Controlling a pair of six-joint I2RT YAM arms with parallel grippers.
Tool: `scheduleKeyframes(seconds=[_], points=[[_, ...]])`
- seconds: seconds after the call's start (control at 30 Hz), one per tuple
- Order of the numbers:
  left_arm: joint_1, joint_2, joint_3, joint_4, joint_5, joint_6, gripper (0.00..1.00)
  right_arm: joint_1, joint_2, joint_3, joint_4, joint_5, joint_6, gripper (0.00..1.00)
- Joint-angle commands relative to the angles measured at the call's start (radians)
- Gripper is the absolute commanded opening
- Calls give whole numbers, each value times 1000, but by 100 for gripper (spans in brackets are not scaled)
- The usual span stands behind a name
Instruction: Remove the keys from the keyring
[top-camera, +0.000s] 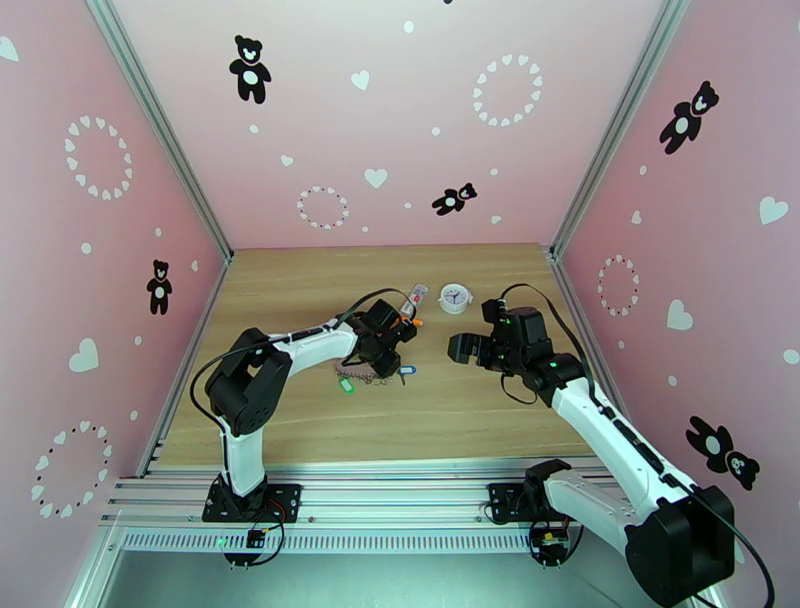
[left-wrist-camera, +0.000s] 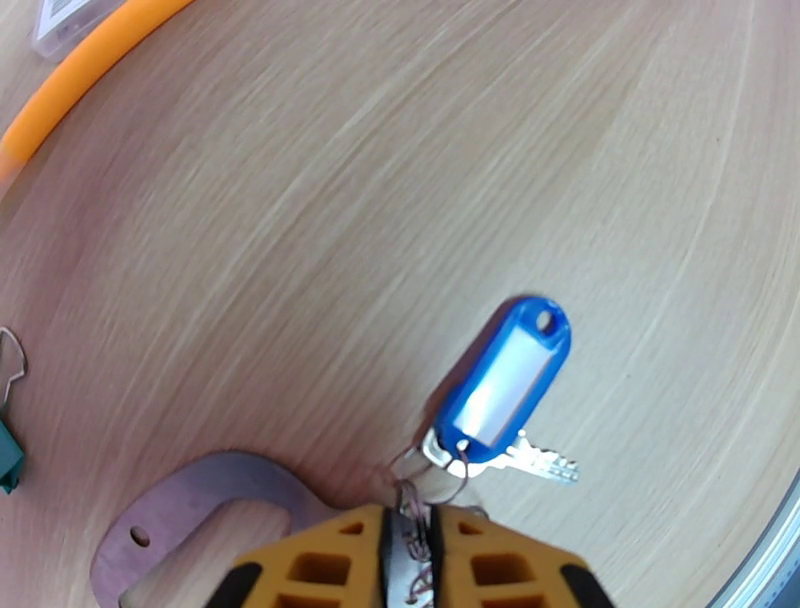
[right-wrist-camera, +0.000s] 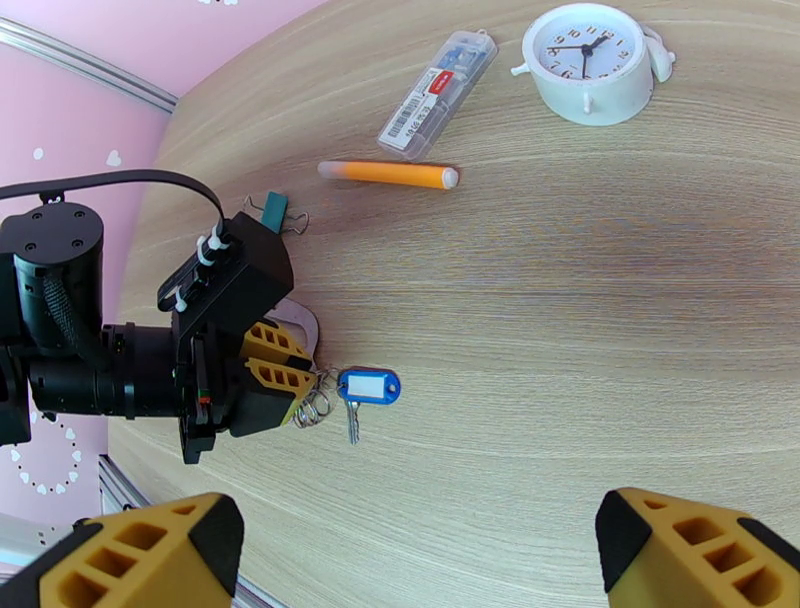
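Nothing seems to be off yet: near the middle of the surface the left gripper pinches the keyring narrowly, the blue key lies joined to it, the green key lies at its end toward the left edge, and the right gripper hovers wide and empty.

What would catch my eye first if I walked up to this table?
Probably the pink walls dotted with black teddy bears and hearts. Mid-table, the jaws of the left arm pinch the keyring carrying a blue-tagged key; a white alarm clock and an orange pen sit farther back.
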Motion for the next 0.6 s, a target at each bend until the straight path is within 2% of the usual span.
scheduleKeyframes(seconds=[0.0, 0.57], points=[[-5, 3, 2, 2, -4, 10, 19, 6, 1, 5, 13, 8, 6, 99], [-5, 33, 18, -22, -9, 13, 17, 5, 2, 4, 19, 10, 11, 99]])
